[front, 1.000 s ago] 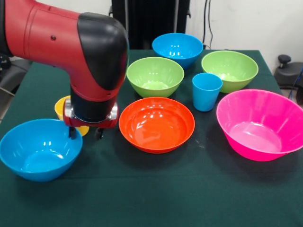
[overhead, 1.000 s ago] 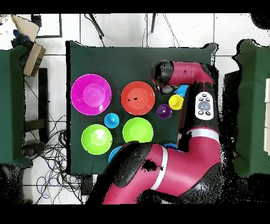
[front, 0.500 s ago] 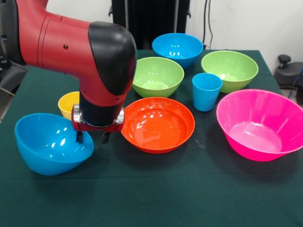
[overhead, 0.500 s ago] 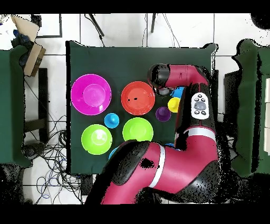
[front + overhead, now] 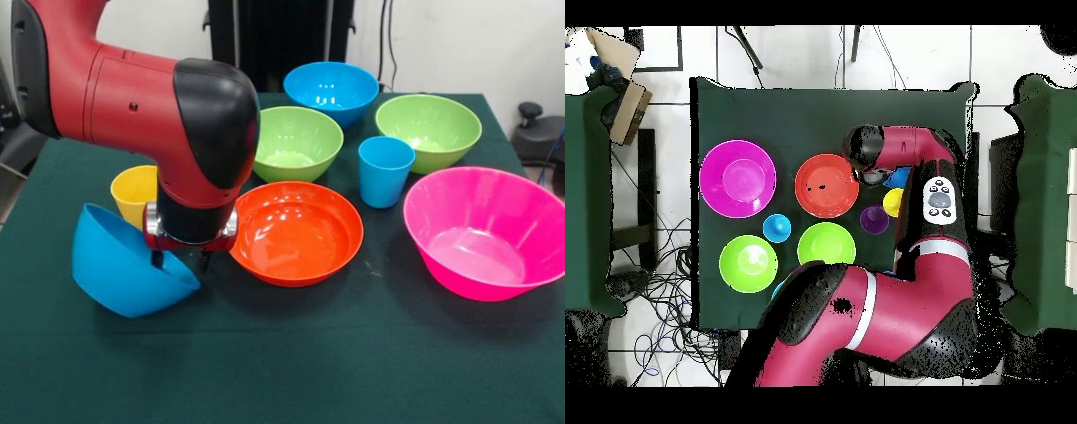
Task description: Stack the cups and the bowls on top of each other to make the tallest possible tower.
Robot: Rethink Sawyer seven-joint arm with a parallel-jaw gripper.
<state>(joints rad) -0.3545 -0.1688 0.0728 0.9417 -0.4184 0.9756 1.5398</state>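
My gripper [image 5: 181, 260] is open against a light blue bowl [image 5: 122, 268], which is tipped steeply on its side just left of the orange bowl [image 5: 296, 231]. A yellow cup [image 5: 134, 193] stands behind the tipped bowl. Two lime green bowls [image 5: 296, 141] [image 5: 428, 131], another light blue bowl [image 5: 331, 90], a light blue cup [image 5: 385, 170] and the large pink bowl [image 5: 485, 231] stand apart on the green cloth. The purple cup [image 5: 874, 219] shows only in the overhead view, beside the yellow cup [image 5: 893, 202]; my arm hides it in front.
My arm's thick red and black wrist [image 5: 199, 124] hangs over the table's left part in the front view. In the overhead view the arm [image 5: 935, 215] covers the table's right side. Bare green cloth [image 5: 353, 362] lies along the front edge.
My gripper has moved right toward the orange bowl and come down slightly, taking the light blue bowl along. The bowl has gone from flat on the cloth to tipped on its side.
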